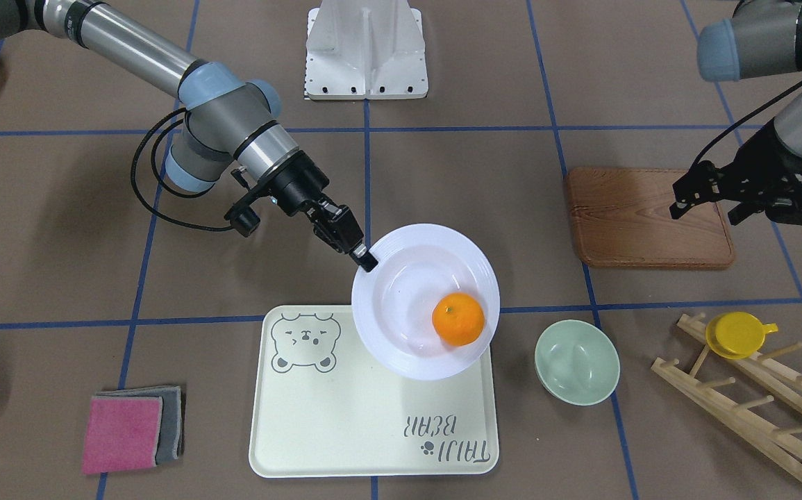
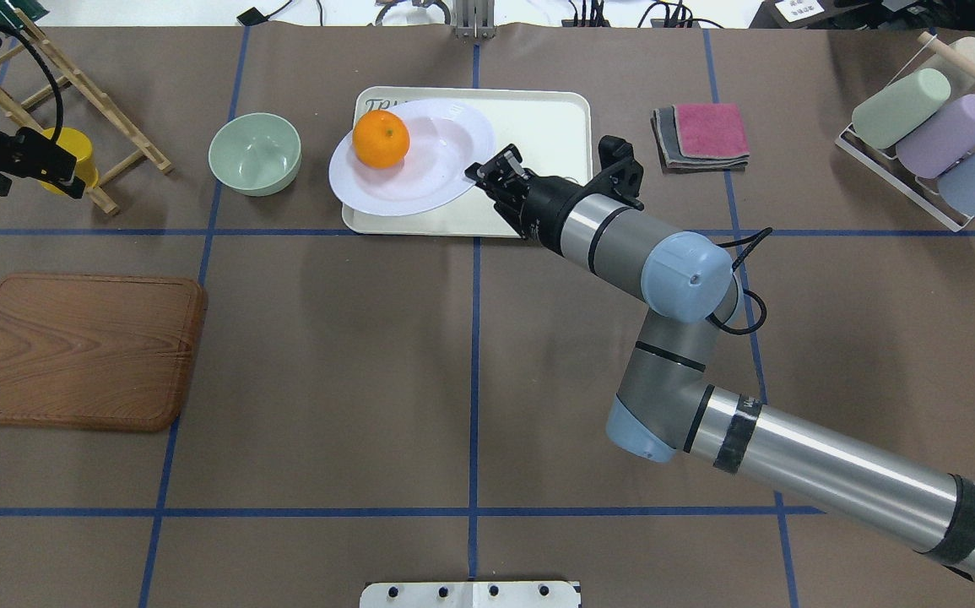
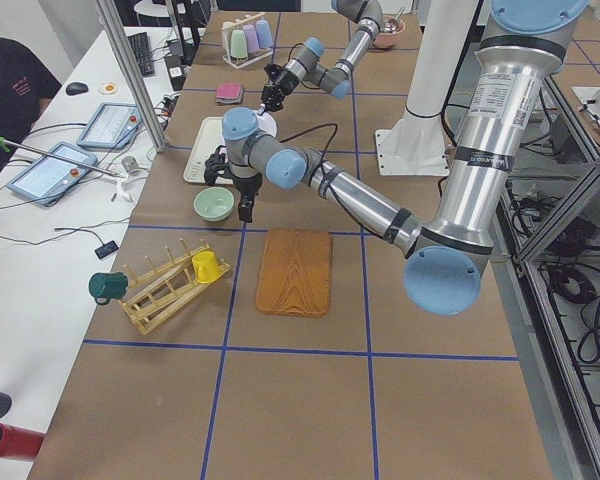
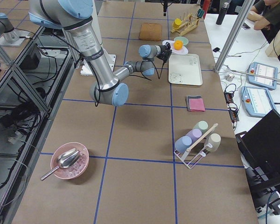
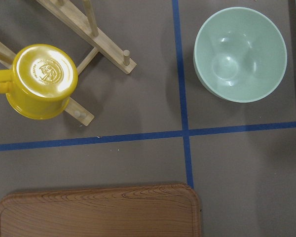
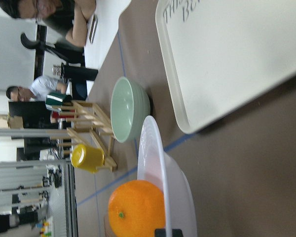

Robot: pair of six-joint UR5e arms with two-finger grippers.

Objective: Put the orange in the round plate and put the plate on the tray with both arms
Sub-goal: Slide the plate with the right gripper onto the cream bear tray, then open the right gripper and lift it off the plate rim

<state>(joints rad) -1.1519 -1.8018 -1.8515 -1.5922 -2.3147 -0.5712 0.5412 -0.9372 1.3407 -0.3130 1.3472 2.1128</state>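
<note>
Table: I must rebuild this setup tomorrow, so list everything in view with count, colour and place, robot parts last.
orange: 1, bright orange, in the round plate
round plate: 1, white, tilted, gripped by its rim over a tray corner
tray: 1, cream, bear drawing, table's far middle
bowl: 1, pale green, beside the tray
board: 1, brown wood, robot's left side
peg rack: 1, pale wood, far left
cups: 2, yellow and dark green, on the peg rack
cloth stack: 1, pink over grey, right of the tray
tumblers: 4, pastel, far right
pink bowl: 1, holds a metal scoop, table's right end
right gripper: 1, black, shut on the plate's rim
left gripper: 1, black, open, empty, near the peg rack
</note>
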